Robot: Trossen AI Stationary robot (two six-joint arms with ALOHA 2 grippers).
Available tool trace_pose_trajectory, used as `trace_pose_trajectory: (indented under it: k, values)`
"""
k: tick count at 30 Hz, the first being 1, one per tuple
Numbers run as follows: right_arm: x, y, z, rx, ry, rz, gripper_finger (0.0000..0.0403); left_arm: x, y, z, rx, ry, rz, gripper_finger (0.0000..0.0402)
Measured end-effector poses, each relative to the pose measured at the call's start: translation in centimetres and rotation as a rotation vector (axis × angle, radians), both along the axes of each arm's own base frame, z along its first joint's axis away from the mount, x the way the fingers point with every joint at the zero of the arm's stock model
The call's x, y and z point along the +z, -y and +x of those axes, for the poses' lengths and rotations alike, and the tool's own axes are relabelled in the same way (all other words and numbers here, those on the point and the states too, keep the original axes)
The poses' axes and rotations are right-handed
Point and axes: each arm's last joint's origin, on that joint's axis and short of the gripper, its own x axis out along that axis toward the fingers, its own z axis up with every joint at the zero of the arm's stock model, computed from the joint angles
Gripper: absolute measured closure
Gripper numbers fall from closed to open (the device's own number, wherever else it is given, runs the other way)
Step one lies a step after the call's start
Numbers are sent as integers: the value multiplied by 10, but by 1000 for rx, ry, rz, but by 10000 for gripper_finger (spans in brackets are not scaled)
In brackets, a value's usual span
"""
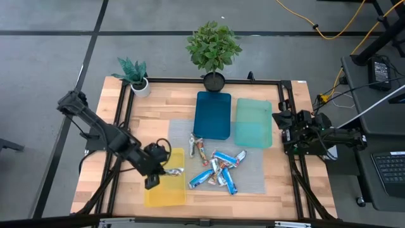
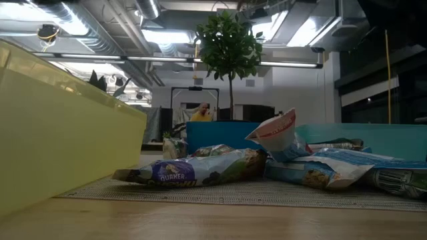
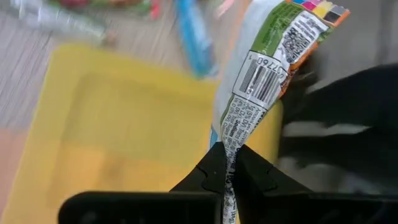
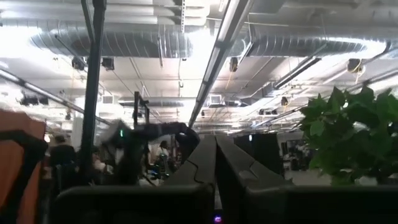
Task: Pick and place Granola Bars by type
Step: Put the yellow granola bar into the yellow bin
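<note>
My left gripper (image 1: 158,170) hangs over the yellow tray (image 1: 166,190) at the table's near left, shut on a granola bar (image 3: 267,68) in a white and green wrapper with a barcode. Several more granola bars (image 1: 218,170), in blue and silver-white wrappers, lie in a loose pile on the grey mat (image 1: 253,180); the low view shows most of them lying flat (image 2: 200,170) and one sticking up. My right gripper (image 4: 216,165) is shut and holds nothing. It is parked at the table's right edge (image 1: 292,133), pointing up at the ceiling. My left gripper pinches the flat crimped end of the bar's wrapper (image 3: 229,163) between its two fingers. The fingers slant down from the table's left. The bar is lifted clear above the yellow tray and sticks out past the fingertips toward the pile (image 1: 176,171).
A dark blue tray (image 1: 212,114) and a teal tray (image 1: 253,123) lie side by side behind the mat. Two potted plants (image 1: 214,50) (image 1: 134,75) stand at the far edge. A black frame rail (image 1: 190,80) borders the table. Bare wood shows near the front edge.
</note>
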Motion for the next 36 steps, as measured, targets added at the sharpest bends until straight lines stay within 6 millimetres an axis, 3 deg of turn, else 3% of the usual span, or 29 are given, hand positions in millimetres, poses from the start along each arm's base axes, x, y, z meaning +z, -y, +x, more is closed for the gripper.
trace_pose_trajectory:
  k: [6,12,23,36]
  values:
    - [0,0,0,38,4,53,393,-56,3,-1,-23,-150,103,394]
    - [0,0,0,38,3,53,393,-87,9,4,-105,-240,100,394]
    - [0,0,0,52,2,73,393,-113,7,22,-76,-300,121,394]
    - [0,0,0,55,3,78,393,-116,-10,33,-1,-313,117,364]
